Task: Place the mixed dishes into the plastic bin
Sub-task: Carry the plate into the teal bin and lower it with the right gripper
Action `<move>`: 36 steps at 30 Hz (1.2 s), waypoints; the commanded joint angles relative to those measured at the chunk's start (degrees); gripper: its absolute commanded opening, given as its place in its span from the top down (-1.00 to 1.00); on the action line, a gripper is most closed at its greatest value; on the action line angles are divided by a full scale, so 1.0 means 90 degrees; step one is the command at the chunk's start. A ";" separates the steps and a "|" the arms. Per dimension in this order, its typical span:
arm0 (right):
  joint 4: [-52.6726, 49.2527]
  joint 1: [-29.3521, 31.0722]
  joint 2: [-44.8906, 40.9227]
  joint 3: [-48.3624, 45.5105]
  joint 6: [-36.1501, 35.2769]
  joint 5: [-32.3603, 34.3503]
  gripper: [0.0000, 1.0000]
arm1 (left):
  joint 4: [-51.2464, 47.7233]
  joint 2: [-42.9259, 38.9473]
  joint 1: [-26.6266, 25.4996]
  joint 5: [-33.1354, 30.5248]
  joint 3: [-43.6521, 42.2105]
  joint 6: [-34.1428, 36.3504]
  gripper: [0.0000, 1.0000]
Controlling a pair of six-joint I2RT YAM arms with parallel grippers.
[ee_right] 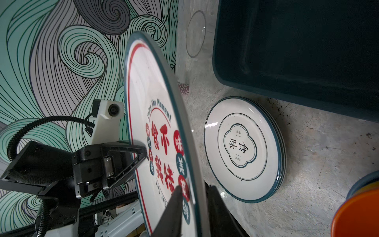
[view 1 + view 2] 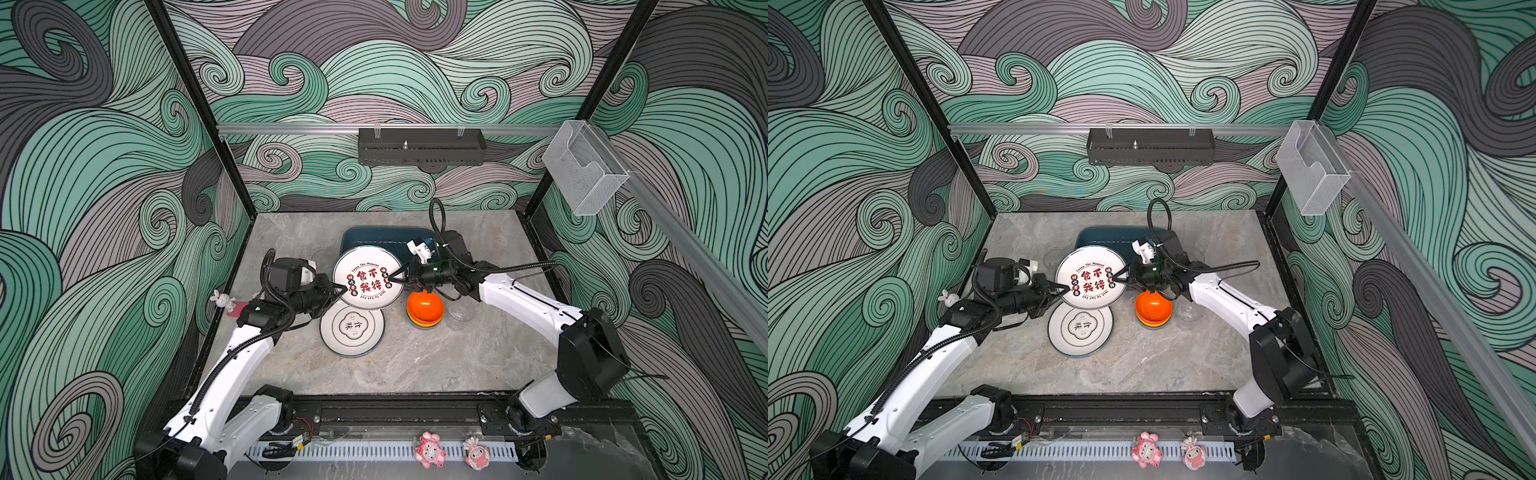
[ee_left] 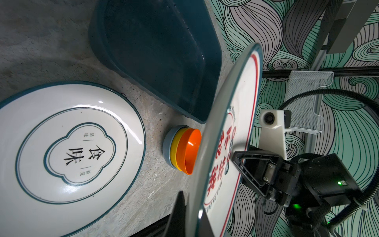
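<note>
- Holding the red-lettered plate (image 2: 368,277) raised just in front of the bin (image 2: 382,237), the left gripper (image 2: 344,287) and right gripper (image 2: 390,277) pinch opposite rims.
- A second plate (image 2: 352,328), bowl stack (image 2: 424,309) and tumbler (image 2: 459,314) sit nearer than the bin.

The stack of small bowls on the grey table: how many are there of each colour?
Orange round plastic bowl, on top: 1
Yellow round plastic bowl, in the middle: 1
Blue-grey round plastic bowl, at the bottom: 1
Total showing: 3

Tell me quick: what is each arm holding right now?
Left end effector: closed on the rim of the red-lettered plate.
Right end effector: closed on the same plate's opposite rim.
</note>
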 commanded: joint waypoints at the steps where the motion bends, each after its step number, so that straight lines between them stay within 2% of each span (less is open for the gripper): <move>1: 0.0056 -0.0003 0.0072 0.0177 -0.0040 0.0038 0.80 | 0.0366 -0.0016 -0.0048 0.0141 -0.0069 -0.0044 1.00; 2: 0.0054 -0.0006 0.0087 0.0180 -0.0031 0.0043 0.88 | 0.0367 -0.0016 -0.0042 0.0127 -0.0087 -0.0049 0.94; 5: 0.0040 -0.0055 0.0127 0.0217 -0.0020 0.0103 1.00 | 0.0279 -0.0033 -0.0047 0.0031 -0.0121 -0.0023 0.50; 16: -0.0260 -0.0479 0.0480 0.0680 -0.0225 0.0251 1.00 | -0.0531 -0.0656 -0.0021 -0.0991 -0.0456 0.0312 -0.48; 21: -0.0354 -0.0635 0.0952 0.1067 -0.0320 0.0368 1.00 | -0.0731 -0.0979 -0.0011 -0.1165 -0.0649 0.0506 -0.68; 36: -0.0604 -0.0905 0.3164 0.2903 -0.0402 0.0796 1.00 | -0.0926 -0.1044 -0.0013 -0.1194 -0.0926 0.0557 -0.72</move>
